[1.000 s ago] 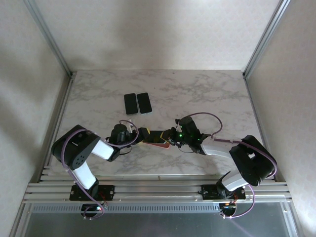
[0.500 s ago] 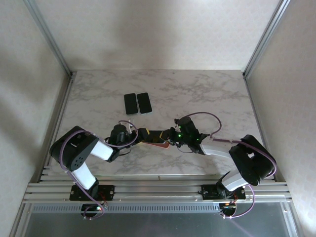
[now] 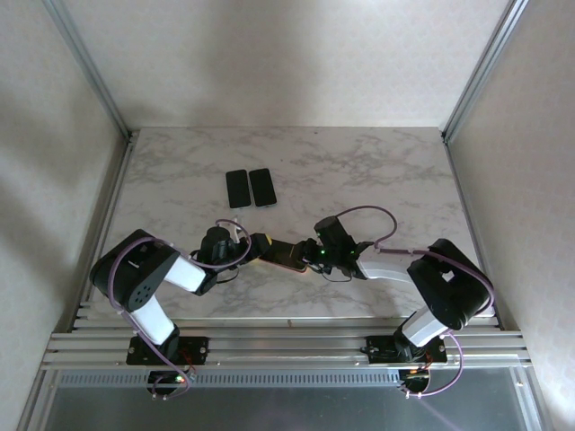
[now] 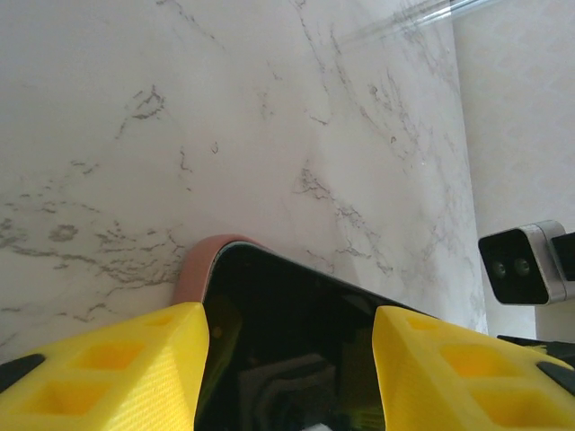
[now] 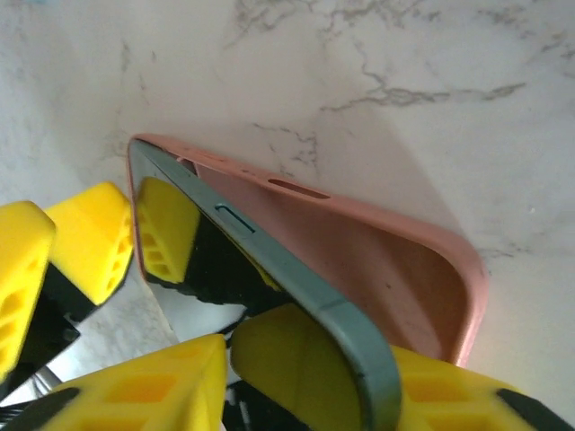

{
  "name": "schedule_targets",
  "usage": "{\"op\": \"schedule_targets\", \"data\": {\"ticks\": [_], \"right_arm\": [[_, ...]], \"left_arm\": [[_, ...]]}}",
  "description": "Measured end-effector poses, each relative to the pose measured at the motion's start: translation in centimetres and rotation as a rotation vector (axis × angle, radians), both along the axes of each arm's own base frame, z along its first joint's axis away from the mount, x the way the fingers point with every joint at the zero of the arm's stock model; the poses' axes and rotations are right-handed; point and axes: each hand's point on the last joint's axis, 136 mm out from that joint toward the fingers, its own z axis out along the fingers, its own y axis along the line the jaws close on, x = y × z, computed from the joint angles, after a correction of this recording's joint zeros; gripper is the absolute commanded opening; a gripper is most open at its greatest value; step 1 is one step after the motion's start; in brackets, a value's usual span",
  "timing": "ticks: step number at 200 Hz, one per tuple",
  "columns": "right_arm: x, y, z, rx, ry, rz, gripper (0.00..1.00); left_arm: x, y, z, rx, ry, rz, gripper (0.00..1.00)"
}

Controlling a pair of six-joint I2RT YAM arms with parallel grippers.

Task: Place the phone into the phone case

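1. Near the front of the marble table (image 3: 386, 171), between the two arms, is the phone (image 3: 286, 253). It's lying partway in the pink case (image 5: 359, 260).
2. On the right wrist cam, one long edge of the phone is tipped up out of the case. You can see the case's bare inside along the other side. Phone and case meet at the far corner.
3. The left gripper (image 4: 287, 314) has its yellow fingers part open at the left end of the phone. The case's lip peeks out at the far left corner.
4. The right gripper (image 5: 310, 352) is at the opposite end with the phone's corner between its fingers. The view is so close and cropped that I honestly can't tell if it's pinching or loose.
5. Two other dark phones (image 3: 237, 189) lie side by side further back, well apart from all this.
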Motion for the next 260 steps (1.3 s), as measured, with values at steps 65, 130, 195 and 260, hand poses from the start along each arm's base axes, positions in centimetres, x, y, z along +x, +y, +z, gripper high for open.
{"op": "schedule_targets", "data": {"ticks": [65,130,195,260], "right_arm": [[0.4,0.8,0.8,-0.056,0.012,0.025,0.63],[0.9,1.5,1.7,-0.185,0.045,0.045,0.72],[0.2,1.3,1.1,-0.29,0.095,0.067,0.77],[0.5,1.3,1.1,-0.348,0.127,0.075,0.86]], "left_arm": [[-0.5,0.1,0.1,-0.007,-0.003,-0.003,0.51],[-1.0,0.4,0.1,-0.017,0.001,0.002,0.52],[-1.4,0.4,0.2,-0.039,0.009,0.002,0.52],[-1.5,0.2,0.3,-0.052,0.018,-0.01,0.52]]}}
